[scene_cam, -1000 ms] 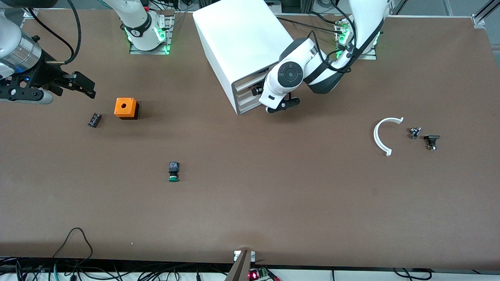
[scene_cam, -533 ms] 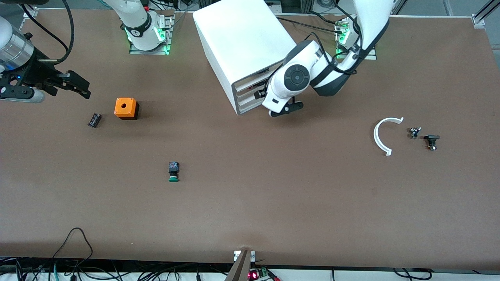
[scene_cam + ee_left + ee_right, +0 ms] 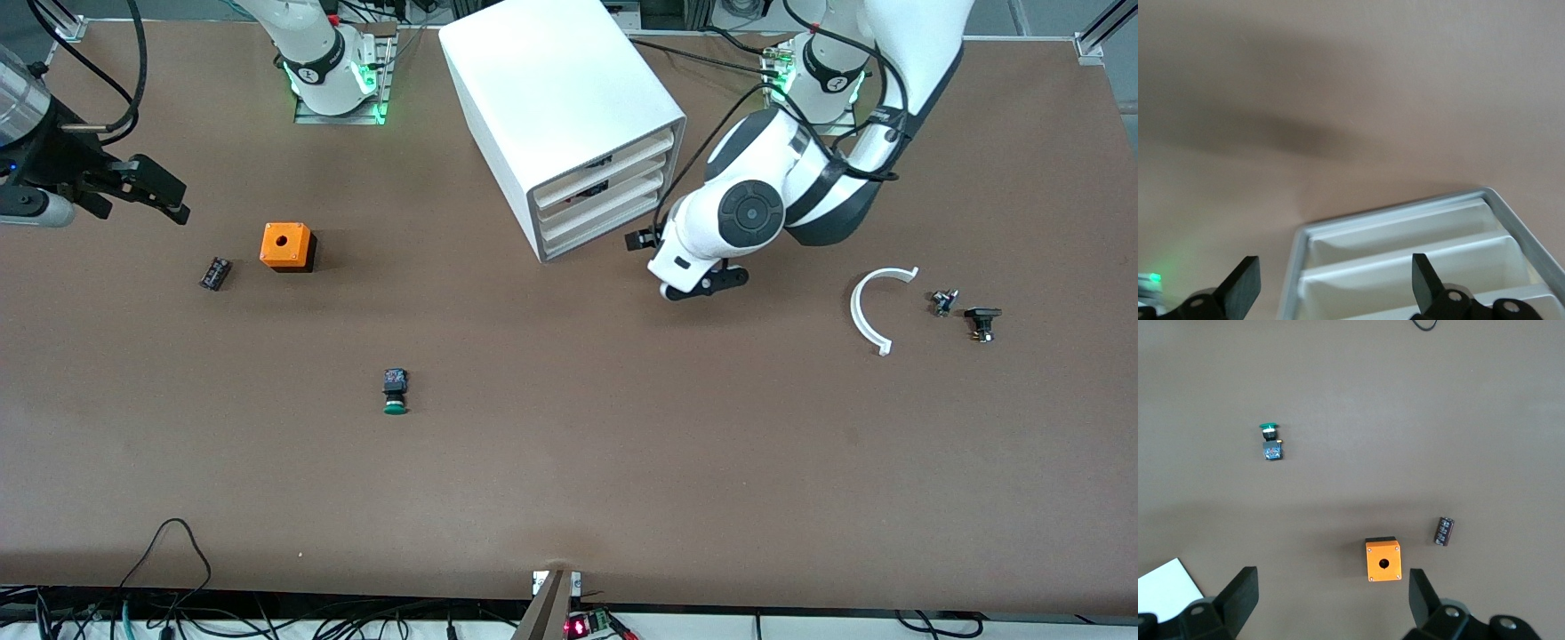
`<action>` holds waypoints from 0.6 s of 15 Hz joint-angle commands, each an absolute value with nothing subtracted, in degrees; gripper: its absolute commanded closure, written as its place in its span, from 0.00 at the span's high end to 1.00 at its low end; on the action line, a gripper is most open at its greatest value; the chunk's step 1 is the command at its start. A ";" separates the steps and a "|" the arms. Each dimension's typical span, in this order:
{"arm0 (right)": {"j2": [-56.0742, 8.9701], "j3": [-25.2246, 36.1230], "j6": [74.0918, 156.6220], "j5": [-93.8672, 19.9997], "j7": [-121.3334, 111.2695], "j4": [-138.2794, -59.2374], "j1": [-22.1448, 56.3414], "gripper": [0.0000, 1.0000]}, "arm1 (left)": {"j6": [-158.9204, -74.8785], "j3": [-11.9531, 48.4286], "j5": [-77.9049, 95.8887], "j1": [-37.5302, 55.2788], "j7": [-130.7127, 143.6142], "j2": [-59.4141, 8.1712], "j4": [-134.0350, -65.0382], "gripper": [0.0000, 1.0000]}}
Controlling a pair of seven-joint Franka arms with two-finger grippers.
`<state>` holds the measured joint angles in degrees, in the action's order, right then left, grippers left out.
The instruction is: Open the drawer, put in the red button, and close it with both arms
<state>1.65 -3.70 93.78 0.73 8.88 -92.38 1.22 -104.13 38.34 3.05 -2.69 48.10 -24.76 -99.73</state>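
The white cabinet point(image 3: 556, 98) stands between the two arm bases, and its drawers point(image 3: 605, 200) all sit pushed in with their fronts flush. The red button does not show in any view. My left gripper point(image 3: 642, 240) hovers just in front of the drawer fronts, toward the left arm's end of the table. In the left wrist view the left gripper point(image 3: 1335, 277) is open and empty, with the drawer fronts point(image 3: 1405, 267) seen between its fingers. My right gripper point(image 3: 173, 200) hangs open and empty over the right arm's end of the table, above the orange box point(image 3: 1383, 560).
The orange box point(image 3: 286, 244) sits beside a small dark part point(image 3: 214, 273). Nearer the front camera lies a green-capped button point(image 3: 396, 393). A white curved piece point(image 3: 876, 307) and two small parts point(image 3: 943, 302) point(image 3: 982, 322) lie toward the left arm's end.
My left arm has drawn back from the cabinet front, uncovering the drawer fronts. My right gripper has drifted farther toward the right arm's edge of the table. Both stayed open.
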 commanded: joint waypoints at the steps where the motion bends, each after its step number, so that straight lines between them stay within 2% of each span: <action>1: 0.26 -4.22 93.16 1.05 7.82 -89.82 0.79 1.00 | -97.84 38.59 -0.52 -4.21 44.22 -23.99 -94.67 1.00; 5: 0.26 -4.04 93.25 0.79 7.82 -89.74 0.62 1.00 | -91.86 38.76 -7.01 -6.32 37.90 -23.91 -88.69 1.00; 9: 0.18 -4.04 93.16 0.88 7.82 -89.74 0.62 1.00 | -90.09 39.29 -8.79 -8.35 32.09 -20.75 -87.36 1.00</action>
